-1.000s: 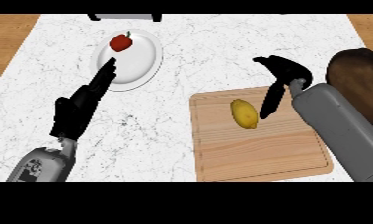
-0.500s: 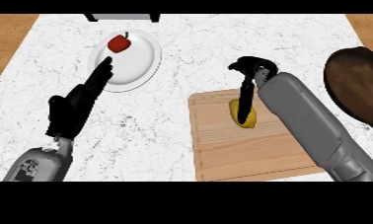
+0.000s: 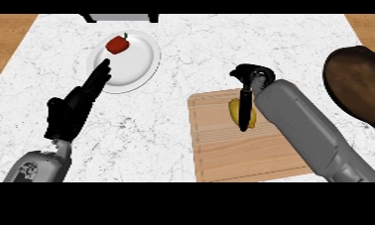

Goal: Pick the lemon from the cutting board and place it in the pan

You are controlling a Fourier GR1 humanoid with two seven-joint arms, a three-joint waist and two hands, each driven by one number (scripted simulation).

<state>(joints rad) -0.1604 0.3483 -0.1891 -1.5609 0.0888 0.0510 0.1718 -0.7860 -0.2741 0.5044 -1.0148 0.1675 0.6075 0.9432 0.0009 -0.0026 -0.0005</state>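
Lemon [image 3: 240, 113], yellow and oval, one only, lies on the pale wooden cutting board [image 3: 234, 154] directly under the black right hand [image 3: 249, 83], whose straight fingers reach down onto it, not curled round it. One dark brown round pan [image 3: 355, 83] shows at the right edge; whether it holds anything I cannot tell. One white round plate [image 3: 135, 65] holds one red bell pepper [image 3: 117, 44]. The black left hand [image 3: 73, 110] is held open above the white marble worktop [image 3: 198, 45].

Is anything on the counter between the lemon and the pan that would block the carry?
Nothing visible. The lemon lies on the cutting board under the right hand, and the pan sits at the view's right edge; only the right forearm lies between them.
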